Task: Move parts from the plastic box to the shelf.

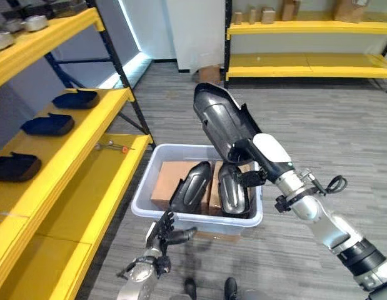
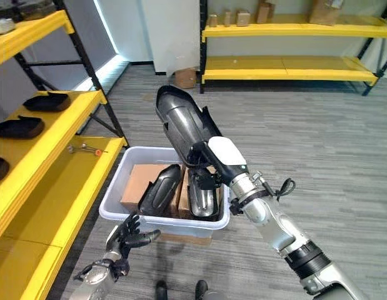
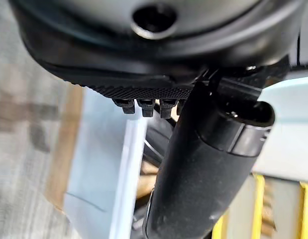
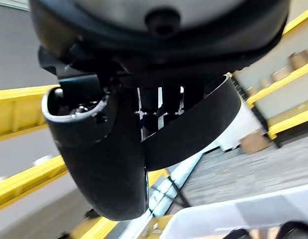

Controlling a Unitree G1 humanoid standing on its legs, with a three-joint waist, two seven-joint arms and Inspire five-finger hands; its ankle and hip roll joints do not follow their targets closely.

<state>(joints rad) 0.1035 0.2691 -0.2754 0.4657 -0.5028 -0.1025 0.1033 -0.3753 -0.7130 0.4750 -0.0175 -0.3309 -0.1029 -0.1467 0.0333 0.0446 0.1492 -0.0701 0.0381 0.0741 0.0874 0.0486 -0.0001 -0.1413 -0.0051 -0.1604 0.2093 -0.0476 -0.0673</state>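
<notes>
Glossy black part (image 1: 221, 122), clamped at its lower end by the curled fingers and thumb of the right hand (image 1: 248, 174); hung tilted above the plastic box (image 1: 199, 222), toward its one o'clock corner. Left hand (image 1: 160, 234) low at the box's seven o'clock corner, just beside the wall, fingers spread and holding nothing.

Judged the carry to be the step in hand. Called for keeping the part high enough to clear the box rim, then swinging it toward nine o'clock, where the yellow shelf (image 1: 87, 134) stood. Best to bring the long part round level before lowering it, and to aim for bare board on the near side of the three black parts (image 1: 48, 125) already lying along the middle level. Worth holding the grip firm: smooth, top-heavy shell, likely to pivot in the fingers.

In the way: the shelf's dark slanting post (image 1: 127, 87) at ten o'clock from the box, and the front lip of each board. Small hand tool (image 1: 112, 147) on the lower board, near the box. Two more black parts (image 1: 192, 186) left standing in the box against brown cardboard (image 1: 170, 181). Well apart at twelve o'clock, a second yellow shelf (image 1: 306, 62) with small cartons.
</notes>
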